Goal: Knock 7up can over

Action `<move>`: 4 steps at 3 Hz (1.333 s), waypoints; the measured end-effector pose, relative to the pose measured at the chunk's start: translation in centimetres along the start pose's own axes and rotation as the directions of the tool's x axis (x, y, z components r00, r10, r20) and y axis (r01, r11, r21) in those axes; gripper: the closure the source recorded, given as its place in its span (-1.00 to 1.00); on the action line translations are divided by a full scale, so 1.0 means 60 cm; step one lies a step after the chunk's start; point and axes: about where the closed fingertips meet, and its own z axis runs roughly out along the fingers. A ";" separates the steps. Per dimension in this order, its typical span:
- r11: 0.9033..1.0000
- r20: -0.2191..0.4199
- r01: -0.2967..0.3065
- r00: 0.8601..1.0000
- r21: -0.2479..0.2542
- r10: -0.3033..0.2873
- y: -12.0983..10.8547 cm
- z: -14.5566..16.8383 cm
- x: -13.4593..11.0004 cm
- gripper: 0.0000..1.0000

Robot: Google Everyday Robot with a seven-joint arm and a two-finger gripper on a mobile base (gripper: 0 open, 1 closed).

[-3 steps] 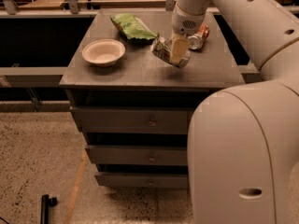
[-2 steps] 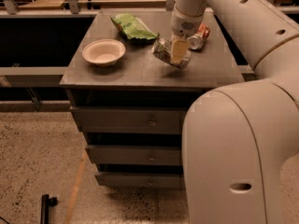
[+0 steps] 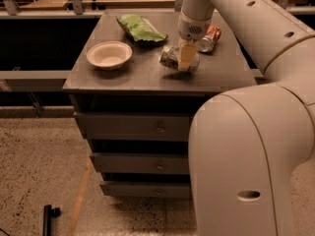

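Note:
The 7up can, silver with green marking, lies tipped on its side on the grey cabinet top, right of centre, with its top end facing left. My gripper comes down from the arm above and sits right against the can's right part, covering some of it.
A white bowl stands on the left of the cabinet top. A green crinkly chip bag lies at the back. A red-orange can lies on its side at the back right. My large pale arm fills the right foreground.
The gripper and the can stay in about the same spot on the top. The arm's bulk in the foreground has shifted a little to the left.

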 end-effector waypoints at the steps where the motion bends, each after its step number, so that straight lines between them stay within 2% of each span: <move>1: 1.000 0.019 -0.004 1.000 0.005 0.004 0.000 0.003 -0.003 -1.00; 3: 0.999 0.110 -0.022 0.994 0.030 0.019 -0.004 -0.002 -0.007 -1.00; 4: 0.990 0.233 -0.105 0.969 0.097 0.080 -0.003 -0.046 0.010 -1.00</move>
